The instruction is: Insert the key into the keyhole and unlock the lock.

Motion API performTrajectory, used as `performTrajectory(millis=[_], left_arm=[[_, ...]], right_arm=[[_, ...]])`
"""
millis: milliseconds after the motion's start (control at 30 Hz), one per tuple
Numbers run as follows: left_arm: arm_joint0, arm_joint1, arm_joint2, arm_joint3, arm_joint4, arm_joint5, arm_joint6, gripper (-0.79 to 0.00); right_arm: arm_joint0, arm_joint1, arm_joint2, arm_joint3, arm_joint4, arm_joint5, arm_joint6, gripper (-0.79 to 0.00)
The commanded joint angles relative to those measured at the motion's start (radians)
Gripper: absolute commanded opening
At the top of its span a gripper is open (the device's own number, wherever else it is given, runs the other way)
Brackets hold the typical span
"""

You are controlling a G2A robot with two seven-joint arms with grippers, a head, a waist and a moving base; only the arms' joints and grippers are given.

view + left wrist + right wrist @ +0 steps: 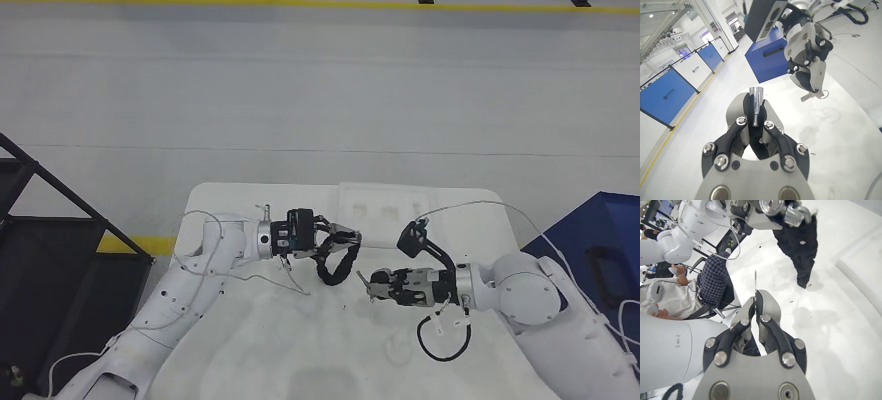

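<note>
Bench (300,340): white, rounded corners, both arms reach in over it from outside. A shallow moulded white tray (385,200) sits at its far edge, well apart from the work. A few small dark specks (791,301) lie on the surface.

Blue cabinet (590,250): stands on the floor off the right arm's side of the bench, with a black handle on its face.

Black frame rack (50,270): stands on the floor off the left arm's side.

Left end effector (755,106): held above mid-bench, fingers clamped together on the lock (756,98). The lock's chrome barrel stands out past the fingertips. In the right wrist view its round end face is turned toward the right arm.

Right end effector (755,300): above the bench near the left one, with the two tips facing each other and apart. Its fingers are pinched tight on the head of the key (755,281).

Black sleeved cable (798,247): part of the lock. It hangs from the barrel in a loop toward the bench, beside the line from key to barrel. Whether its low end touches the surface cannot be told.

Key: thin silver blade, projecting from the right fingertips toward the lock. It is not in the keyhole, and a gap lies between tip and barrel.

Key ring (828,94): small wire hoop, hangs at the key's head just beside the right fingertips.
</note>
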Motion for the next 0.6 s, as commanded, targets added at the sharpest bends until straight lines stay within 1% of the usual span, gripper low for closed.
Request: performTrajectory(millis=[0, 100, 267, 567], left_arm=[[-0.008, 0.0, 0.018, 0.003, 0.031, 0.009, 0.023, -0.785], [-0.013, 0.0, 0.037, 0.013, 0.055, 0.02, 0.054, -0.785], [-0.02, 0.002, 0.056, 0.025, 0.07, 0.017, 0.093, -0.785], [-0.027, 0.007, 0.073, 0.025, 0.081, 0.021, 0.124, -0.785]], right_arm=[[0.032, -0.004, -0.011, 0.029, 0.044, 0.003, 0.012, -0.785], [0.055, -0.008, -0.024, 0.056, 0.089, -0.022, 0.007, -0.785], [0.057, -0.007, -0.015, 0.084, 0.128, -0.047, -0.01, -0.785], [0.055, -0.004, -0.003, 0.124, 0.201, -0.09, -0.008, -0.785]])
